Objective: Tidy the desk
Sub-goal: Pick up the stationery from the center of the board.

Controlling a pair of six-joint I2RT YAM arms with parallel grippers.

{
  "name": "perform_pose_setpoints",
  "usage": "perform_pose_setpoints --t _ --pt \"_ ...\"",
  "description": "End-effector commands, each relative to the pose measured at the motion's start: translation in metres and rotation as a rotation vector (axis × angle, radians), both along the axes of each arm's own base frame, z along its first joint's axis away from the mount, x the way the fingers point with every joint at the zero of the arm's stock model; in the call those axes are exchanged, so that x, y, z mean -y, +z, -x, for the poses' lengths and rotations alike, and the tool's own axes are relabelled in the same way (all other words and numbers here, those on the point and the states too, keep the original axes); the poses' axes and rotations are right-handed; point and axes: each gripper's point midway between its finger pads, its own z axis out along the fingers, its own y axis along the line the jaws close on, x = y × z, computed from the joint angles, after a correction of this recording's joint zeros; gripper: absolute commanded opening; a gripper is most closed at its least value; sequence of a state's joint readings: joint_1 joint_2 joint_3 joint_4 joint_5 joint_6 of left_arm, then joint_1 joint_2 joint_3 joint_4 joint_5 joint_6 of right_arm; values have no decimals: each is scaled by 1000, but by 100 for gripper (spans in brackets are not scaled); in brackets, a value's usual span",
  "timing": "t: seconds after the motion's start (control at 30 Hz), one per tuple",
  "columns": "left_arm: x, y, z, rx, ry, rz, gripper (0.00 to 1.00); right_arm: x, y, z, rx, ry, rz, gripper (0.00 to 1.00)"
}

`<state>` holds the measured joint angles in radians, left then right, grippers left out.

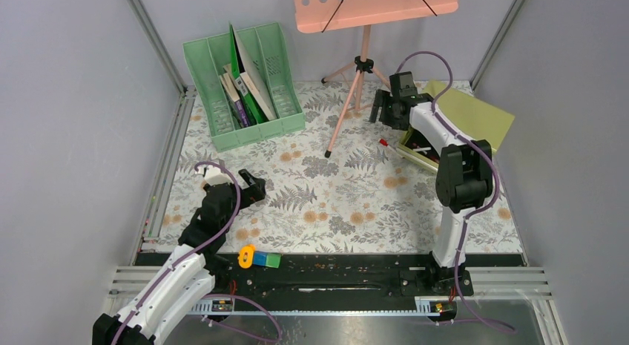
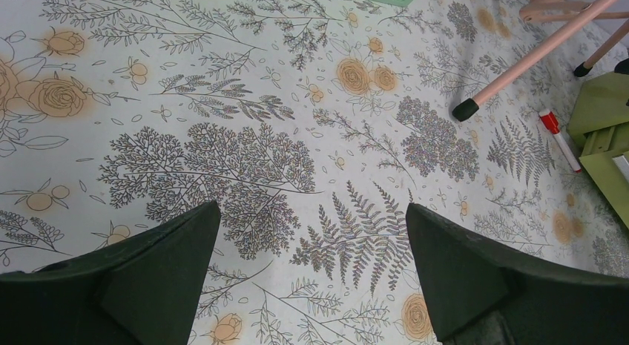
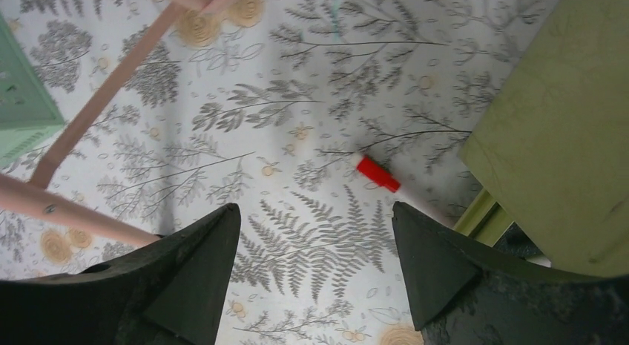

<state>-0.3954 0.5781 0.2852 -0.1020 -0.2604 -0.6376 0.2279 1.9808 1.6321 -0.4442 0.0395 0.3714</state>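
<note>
Your right hand (image 3: 313,211) is spread, empty. The marker (image 3: 378,174) lies just ahead-right of it, beside the matte olive box (image 3: 564,137). I'd expect its smooth round barrel to roll if nudged, or a finger to clip the thin stand leg (image 3: 111,93) at left. Your left hand (image 2: 313,208) is also spread, with the printed cloth tabletop (image 2: 222,100) beneath.
</note>
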Motion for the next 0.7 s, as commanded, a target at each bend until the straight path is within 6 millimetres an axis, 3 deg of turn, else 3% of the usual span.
perform_pose_setpoints --t 0.0,0.33,0.67 --pt "4 12 -6 49 -11 32 99 53 1 2 -39 -119 86 83" --pt "4 11 -6 49 -13 34 99 28 6 15 -21 -19 148 81" --pt "4 10 -5 47 -11 36 99 23 -31 21 -112 45 301 79"
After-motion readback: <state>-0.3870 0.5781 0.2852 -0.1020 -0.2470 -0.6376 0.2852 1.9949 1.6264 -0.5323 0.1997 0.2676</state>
